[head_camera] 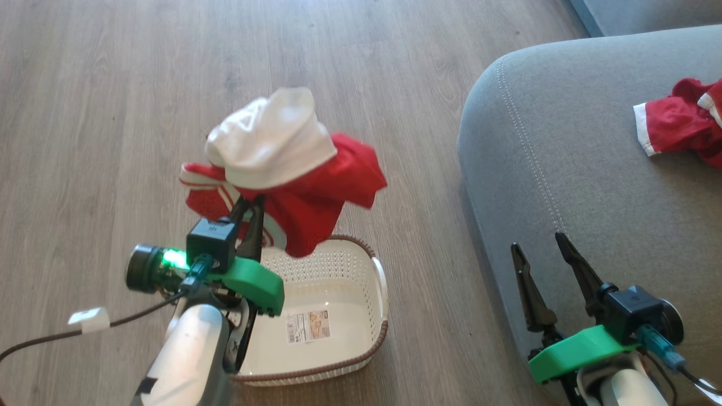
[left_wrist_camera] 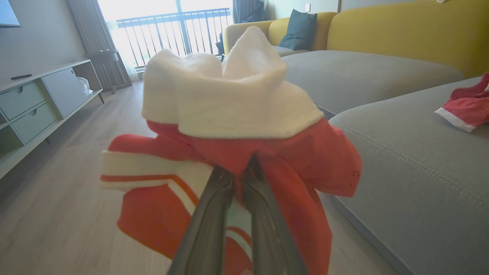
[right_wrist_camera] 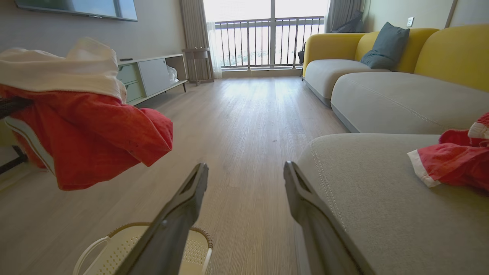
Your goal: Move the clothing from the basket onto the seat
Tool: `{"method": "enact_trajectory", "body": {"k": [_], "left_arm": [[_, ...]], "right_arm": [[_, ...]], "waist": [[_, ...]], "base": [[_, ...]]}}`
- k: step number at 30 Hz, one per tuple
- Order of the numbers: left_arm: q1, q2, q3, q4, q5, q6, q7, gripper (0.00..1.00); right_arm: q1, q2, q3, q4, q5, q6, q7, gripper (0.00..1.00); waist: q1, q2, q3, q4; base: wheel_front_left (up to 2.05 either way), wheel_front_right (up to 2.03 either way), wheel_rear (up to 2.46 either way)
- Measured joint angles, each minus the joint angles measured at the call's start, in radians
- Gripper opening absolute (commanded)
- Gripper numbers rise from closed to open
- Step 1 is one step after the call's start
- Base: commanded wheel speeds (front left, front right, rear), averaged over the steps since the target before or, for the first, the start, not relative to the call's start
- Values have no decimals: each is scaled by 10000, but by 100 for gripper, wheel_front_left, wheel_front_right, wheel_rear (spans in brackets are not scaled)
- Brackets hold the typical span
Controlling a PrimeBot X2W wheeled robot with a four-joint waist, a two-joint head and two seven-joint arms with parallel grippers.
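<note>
A red garment (head_camera: pixel 679 124) lies on the seat (head_camera: pixel 564 197). The left gripper (left_wrist_camera: pixel 242 172) pinches the remaining clothing (head_camera: pixel 293 186) over an apparently empty basket (head_camera: pixel 379 338). The right gripper (head_camera: pixel 536 242) is spread.

Wooden floor (head_camera: pixel 169 84), teal cushion (right_wrist_camera: pixel 386 46)

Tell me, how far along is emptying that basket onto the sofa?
Done: one red garment lies on the seat. In hand: the left jaws are shut on a red-and-white bundle above the basket, which looks empty. Left: carry that bundle to the seat.
</note>
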Motion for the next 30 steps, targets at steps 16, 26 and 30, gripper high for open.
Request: {"method": "enact_trajectory", "body": {"k": [16, 26, 30], "left_arm": [[391, -104, 341, -2228, 238, -12, -12, 0], [560, -119, -134, -2911, 324, -276, -12, 0], [847, -115, -399, -2892, 347, -644, -12, 0]], "right_arm": [[350, -38, 564, -830, -50, 0, 0, 100], [355, -240, 840, -1062, -50, 0, 0, 100], [355, -259, 871, -1137, -50, 0, 0, 100]], "waist": [[0, -1, -106, 125], [0, -1, -68, 244], [0, -1, -59, 247]], "base": [[0, 0, 0], [0, 0, 0], [0, 0, 0]]}}
